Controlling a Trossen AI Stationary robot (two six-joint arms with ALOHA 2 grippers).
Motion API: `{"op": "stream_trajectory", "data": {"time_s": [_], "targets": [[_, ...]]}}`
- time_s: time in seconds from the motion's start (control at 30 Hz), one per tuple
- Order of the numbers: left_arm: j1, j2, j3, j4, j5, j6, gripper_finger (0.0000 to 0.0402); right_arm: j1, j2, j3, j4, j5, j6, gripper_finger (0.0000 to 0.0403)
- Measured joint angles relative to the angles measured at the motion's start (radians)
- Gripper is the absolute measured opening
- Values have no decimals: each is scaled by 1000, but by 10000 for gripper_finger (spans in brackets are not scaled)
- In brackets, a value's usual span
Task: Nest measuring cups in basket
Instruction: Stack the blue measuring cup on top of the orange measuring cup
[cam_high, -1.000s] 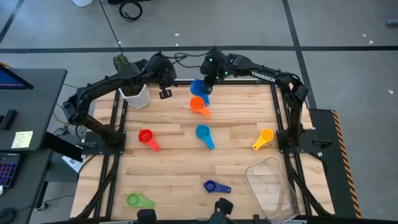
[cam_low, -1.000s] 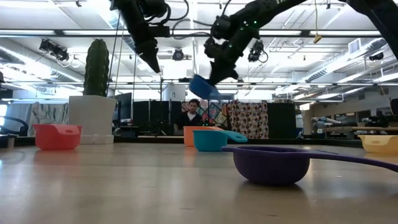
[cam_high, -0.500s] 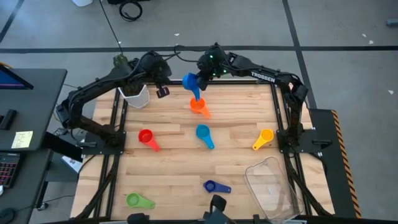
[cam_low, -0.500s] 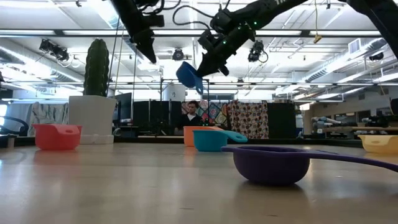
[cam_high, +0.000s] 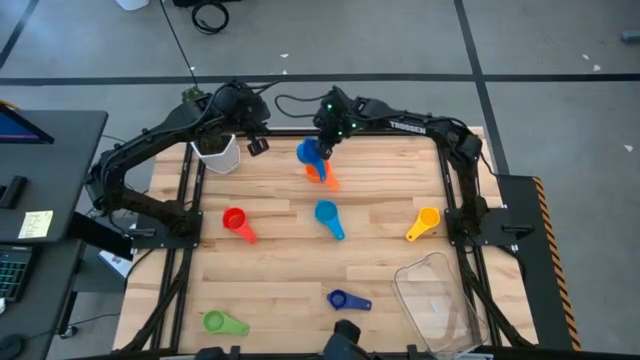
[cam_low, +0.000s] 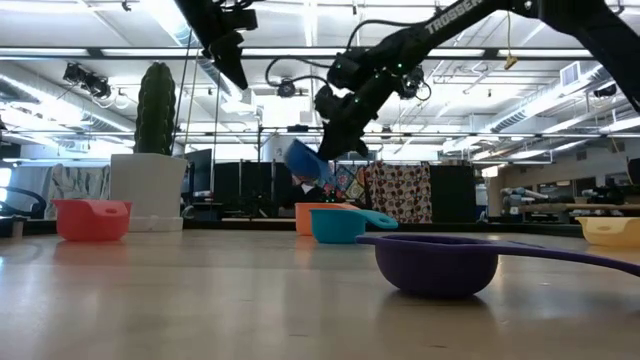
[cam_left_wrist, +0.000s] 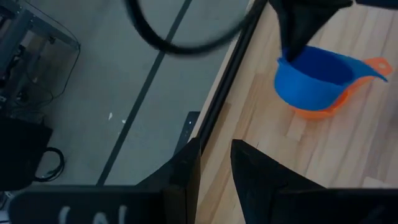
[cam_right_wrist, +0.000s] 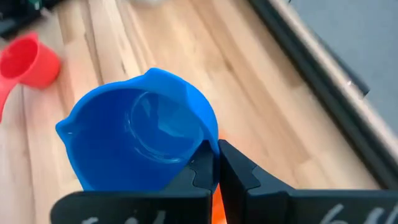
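While the right gripper, clamped on the blue cup, hangs over the orange cup at the table's far edge, lower it level, centred.

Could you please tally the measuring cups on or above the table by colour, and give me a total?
Blue cup, held in the right pincer: 1
Orange cup: 1
Red cup: 1
Light blue cup: 1
Yellow cup: 1
Dark blue cup: 1
Green cup: 1
Total: 7
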Motion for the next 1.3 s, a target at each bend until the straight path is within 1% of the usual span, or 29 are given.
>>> {"op": "stream_trajectory", "data": {"time_s": [0.2, 0.4, 0.5, 0.73, 1.0, 1.3], "targets": [[0, 1, 0, 1, 7, 4, 94, 1, -9, 1, -68, -14, 0, 13], [0, 1, 0, 1, 7, 8, 94, -19, 10, 37, -145, -13, -6, 13], [0, 1, 0, 1, 8, 8, 94, -25, 9, 39, -137, -6, -18, 13], [0, 2, 0, 2, 8, 9, 94, -33, 17, 39, -177, -35, -16, 13], [0, 2, 0, 8, 8, 7, 94, -26, 89, 38, -198, -46, -13, 13], [0, 2, 0, 10, 8, 10, 94, -25, 113, 38, -209, -36, -37, 13]]}}
